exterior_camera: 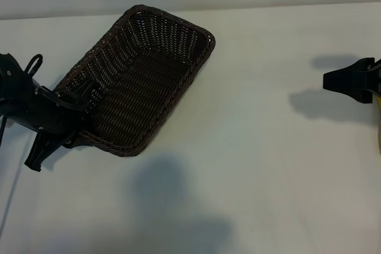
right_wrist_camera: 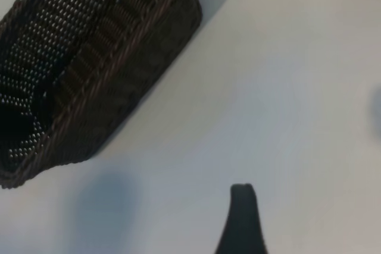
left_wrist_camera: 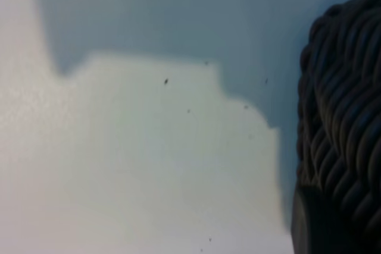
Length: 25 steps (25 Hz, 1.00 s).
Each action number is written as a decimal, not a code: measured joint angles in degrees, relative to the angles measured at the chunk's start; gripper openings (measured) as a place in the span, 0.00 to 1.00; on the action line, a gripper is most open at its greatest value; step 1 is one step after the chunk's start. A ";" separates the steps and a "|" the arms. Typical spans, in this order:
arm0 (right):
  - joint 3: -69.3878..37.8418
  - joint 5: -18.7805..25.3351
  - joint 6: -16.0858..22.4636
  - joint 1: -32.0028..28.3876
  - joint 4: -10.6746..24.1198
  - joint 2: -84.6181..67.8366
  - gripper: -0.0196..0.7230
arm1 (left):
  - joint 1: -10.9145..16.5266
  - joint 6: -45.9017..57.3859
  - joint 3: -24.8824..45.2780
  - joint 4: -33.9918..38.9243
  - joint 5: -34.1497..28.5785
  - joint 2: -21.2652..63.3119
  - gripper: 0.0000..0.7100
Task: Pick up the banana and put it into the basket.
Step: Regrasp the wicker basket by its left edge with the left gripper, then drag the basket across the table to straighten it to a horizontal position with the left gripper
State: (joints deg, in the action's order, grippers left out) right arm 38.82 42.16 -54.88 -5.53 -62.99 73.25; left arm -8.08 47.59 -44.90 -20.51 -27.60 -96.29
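Observation:
The dark brown woven basket [exterior_camera: 149,75] lies slanted at the table's centre-left. My left gripper [exterior_camera: 83,96] sits at the basket's near-left rim, shut on the wicker edge. In the left wrist view one dark finger [left_wrist_camera: 306,224] presses against the braided rim of the basket [left_wrist_camera: 345,117]. My right gripper [exterior_camera: 327,80] hovers at the far right, well away from the basket, open and empty. One of its fingers [right_wrist_camera: 241,218] shows above bare table, and the basket [right_wrist_camera: 89,75] lies farther off. A thin yellow sliver [exterior_camera: 377,96] shows behind that gripper. I cannot tell whether it is the banana.
A white table [exterior_camera: 268,165] spreads between the basket and the right arm, crossed by soft shadows. The table's back edge [exterior_camera: 268,5] runs along the top of the exterior view. A black cable [exterior_camera: 6,206] trails down at the left.

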 joint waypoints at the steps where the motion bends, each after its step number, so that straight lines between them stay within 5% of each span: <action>1: 0.00 0.00 0.00 0.00 0.00 0.00 0.79 | 0.00 0.00 0.00 0.22 0.00 0.08 0.23; 13: 0.00 -0.18 0.00 0.00 0.05 0.00 0.79 | 0.13 -9.87 -8.95 2.79 -10.42 2.08 0.23; 25: 0.00 -1.21 0.00 0.00 0.05 0.00 0.79 | 5.98 -36.58 -30.89 -2.37 -29.99 -5.02 0.22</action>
State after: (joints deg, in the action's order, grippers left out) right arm 38.82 40.95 -54.88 -5.53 -62.94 73.25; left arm -2.10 11.02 -75.79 -22.88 -57.58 -101.31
